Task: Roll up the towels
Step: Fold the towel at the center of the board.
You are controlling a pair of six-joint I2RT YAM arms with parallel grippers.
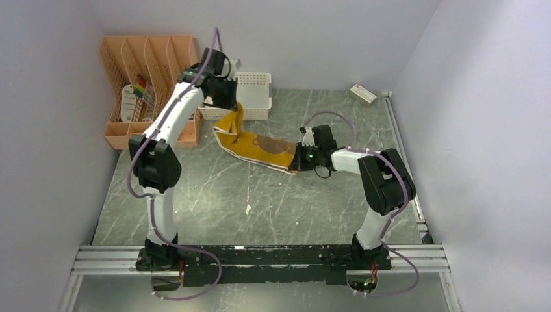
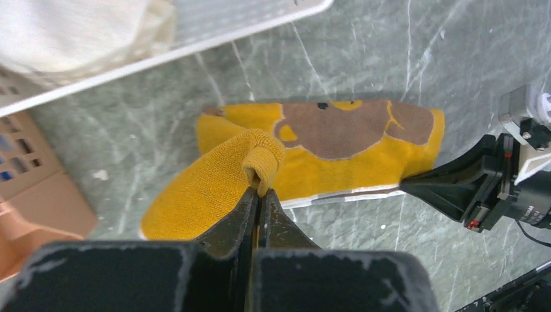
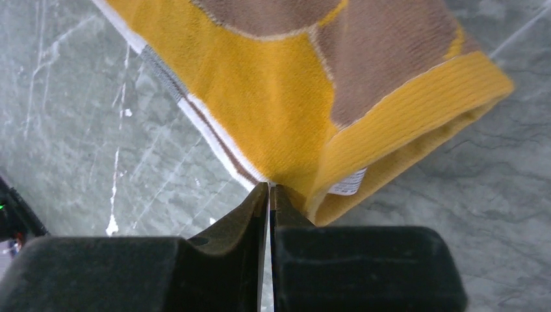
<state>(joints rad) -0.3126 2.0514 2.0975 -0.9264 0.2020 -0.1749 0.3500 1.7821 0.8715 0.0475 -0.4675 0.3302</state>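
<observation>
Visibly, a white towel (image 2: 71,32) sits in the lattice basket (image 2: 227,19).

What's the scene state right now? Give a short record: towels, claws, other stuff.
yellow towel: on table, folded, not rolled; one end lifted
left claw: shut on a raised fold of yellow towel, near basket
right claw: shut on the opposite end's corner, low over the table
white towel: in basket, partly seen, no claw on it
rack: back left, beside basket
box: back right, by the wall
</observation>
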